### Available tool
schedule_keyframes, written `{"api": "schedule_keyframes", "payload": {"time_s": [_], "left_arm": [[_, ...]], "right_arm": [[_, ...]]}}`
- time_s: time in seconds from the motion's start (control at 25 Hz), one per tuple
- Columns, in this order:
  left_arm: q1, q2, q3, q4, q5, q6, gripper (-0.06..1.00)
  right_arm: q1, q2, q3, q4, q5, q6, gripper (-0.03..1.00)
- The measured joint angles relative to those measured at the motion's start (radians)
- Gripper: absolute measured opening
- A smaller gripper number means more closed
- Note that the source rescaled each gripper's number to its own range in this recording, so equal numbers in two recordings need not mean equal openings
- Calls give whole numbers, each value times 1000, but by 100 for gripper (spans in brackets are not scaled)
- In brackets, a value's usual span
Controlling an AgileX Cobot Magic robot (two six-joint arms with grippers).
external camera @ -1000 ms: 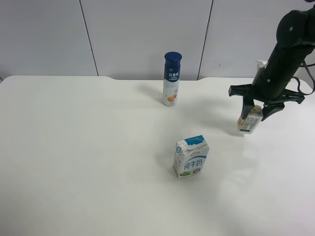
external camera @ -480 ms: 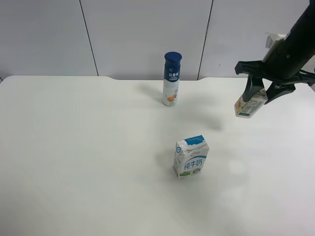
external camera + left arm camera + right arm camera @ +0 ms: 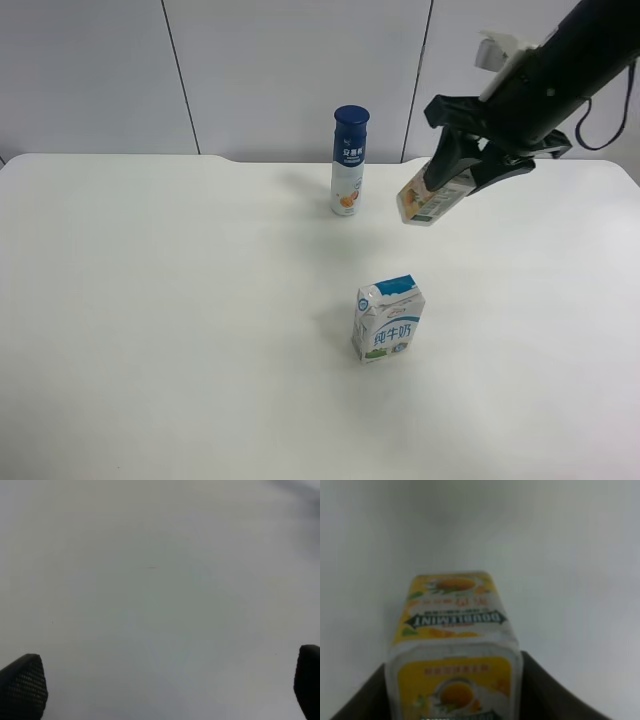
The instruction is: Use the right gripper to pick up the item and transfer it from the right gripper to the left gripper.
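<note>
The item [image 3: 432, 198], a small white carton with yellow-orange fruit print, hangs tilted in the air above the white table [image 3: 150, 300]. My right gripper [image 3: 455, 176], a black claw on the arm at the exterior high view's right, is shut on it. In the right wrist view the item [image 3: 452, 645] fills the middle between the dark fingers [image 3: 545, 692]. My left gripper [image 3: 165, 690] shows only in the left wrist view. Its two black fingertips [image 3: 22, 685] stand wide apart over bare table, open and empty. It is out of the exterior high view.
A blue-and-white milk carton [image 3: 388, 318] stands on the table below and to the view's left of the held item. A tall blue-capped bottle [image 3: 349, 161] stands at the back, near the item. A grey panelled wall runs behind the table.
My right gripper has lifted the item off the table and carried it up and toward the exterior high view's left, nearer the bottle. The item has tilted.
</note>
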Motion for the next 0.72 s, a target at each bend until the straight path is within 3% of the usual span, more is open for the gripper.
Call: {"api": "schedule_keyframes", "payload": {"time_s": [0.32, 0.56, 0.72], "left_arm": [[0, 0, 0, -22, 0, 37, 100], [0, 6, 0, -113, 6, 167, 100], [-47, 81, -2, -196, 24, 270, 100]], "right_arm": [[150, 0, 0, 134, -34, -124, 0], [253, 0, -46, 198, -46, -204, 0], [315, 0, -70, 204, -56, -217, 0]]}}
